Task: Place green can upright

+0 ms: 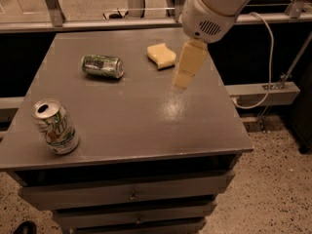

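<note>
**A:** In the camera view, where is the green can [102, 66]?

**B:** It's lying on its side on the far left part of the table [146, 126], with its silver ends pointing left and right. Nothing touches it. A yellow sponge [162, 55] lies to its right, apart from it.

**A:** And the gripper [185, 73]?

**B:** It hangs above the table's right half, just to the right of the sponge and well apart from the can. It holds nothing. I cannot tell from this angle whether it's wide or narrow.

**A:** So what might go wrong?

**B:** First, the can is round and lying down. I'd expect a glancing, off-centre touch to send it rolling toward the near or far edge.

Second, the way from the gripper to the can runs close by the sponge. A low sweep could shove the sponge into the can.

Third, a whitish can [54, 126] stands upright near the front left corner. Going for that one would be the wrong target. It's also close to the edge, so a brush from the arm could knock it off.

**A:** And when it sets the can down?

**B:** A slim can has a small base. If it's released while tilted, it would probably topple.
</note>
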Motion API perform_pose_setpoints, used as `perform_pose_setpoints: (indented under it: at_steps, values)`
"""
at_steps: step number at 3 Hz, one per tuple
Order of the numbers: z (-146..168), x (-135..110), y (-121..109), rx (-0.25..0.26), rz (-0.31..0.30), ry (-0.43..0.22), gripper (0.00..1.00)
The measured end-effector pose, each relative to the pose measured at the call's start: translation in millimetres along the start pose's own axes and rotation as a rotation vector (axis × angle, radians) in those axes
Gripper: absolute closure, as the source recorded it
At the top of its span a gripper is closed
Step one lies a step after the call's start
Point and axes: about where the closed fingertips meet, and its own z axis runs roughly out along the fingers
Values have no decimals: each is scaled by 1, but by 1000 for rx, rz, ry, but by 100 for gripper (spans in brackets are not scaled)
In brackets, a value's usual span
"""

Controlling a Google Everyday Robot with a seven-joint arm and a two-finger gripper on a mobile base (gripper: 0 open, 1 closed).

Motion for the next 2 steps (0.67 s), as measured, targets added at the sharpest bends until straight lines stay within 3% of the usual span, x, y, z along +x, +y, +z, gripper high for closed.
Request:
perform_pose_setpoints:
  at_steps: [1,2]
  values:
    - [0,0,0,0,0,0,0]
    - [7,-20,-10,22,7,-58,0]
